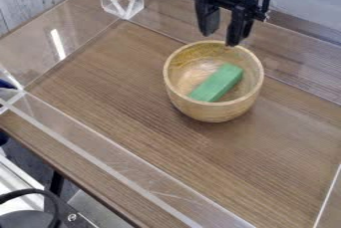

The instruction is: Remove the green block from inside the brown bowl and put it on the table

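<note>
Nearest the camera, along the lower left of the frame, a clear acrylic wall (80, 144) edges the table (120, 83), a brown wood-grain top. Right of centre stands the brown bowl (213, 82), round, light tan and thick-walled. The green block (217, 83) lies inside it, a small matte bright green bar set on a slant, one end toward the bowl's near rim. The black gripper (224, 25) hangs above and behind the bowl at the upper right of the frame, clear of the block, its fingers apart and empty. Beyond, at the upper left, a clear acrylic corner bracket (123, 1) stands on the table's far edge.
</note>
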Available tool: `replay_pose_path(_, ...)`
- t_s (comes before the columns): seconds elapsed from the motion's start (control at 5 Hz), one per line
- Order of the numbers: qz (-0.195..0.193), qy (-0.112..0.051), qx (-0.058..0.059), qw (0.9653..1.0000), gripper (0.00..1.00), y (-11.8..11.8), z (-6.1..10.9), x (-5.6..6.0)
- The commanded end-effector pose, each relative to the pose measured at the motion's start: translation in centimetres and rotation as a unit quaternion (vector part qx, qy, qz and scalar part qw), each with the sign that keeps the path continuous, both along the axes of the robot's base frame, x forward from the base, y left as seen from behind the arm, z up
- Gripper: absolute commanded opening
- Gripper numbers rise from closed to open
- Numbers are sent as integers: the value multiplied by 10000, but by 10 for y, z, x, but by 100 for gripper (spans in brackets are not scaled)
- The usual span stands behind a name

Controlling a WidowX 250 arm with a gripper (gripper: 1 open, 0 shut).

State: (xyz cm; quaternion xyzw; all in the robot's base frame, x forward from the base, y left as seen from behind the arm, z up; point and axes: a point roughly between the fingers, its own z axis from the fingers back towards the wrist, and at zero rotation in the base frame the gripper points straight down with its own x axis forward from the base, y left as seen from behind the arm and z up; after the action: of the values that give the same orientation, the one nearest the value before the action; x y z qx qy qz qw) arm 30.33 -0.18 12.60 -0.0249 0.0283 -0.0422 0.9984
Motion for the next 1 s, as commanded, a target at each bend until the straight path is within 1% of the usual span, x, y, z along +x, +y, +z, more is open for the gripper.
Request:
replay_pose_path(0.0, -119, -144, -17, 9998, 100, 1, 6, 4)
replay_pose_path(0.4, -163, -59, 183, 9997, 100, 1, 8, 4)
replay_pose_path(0.6, -129, -39, 124, 9998, 100, 1, -6, -4)
replay_pose_path(0.8, -109, -41, 61, 9999, 100, 2, -25, -14)
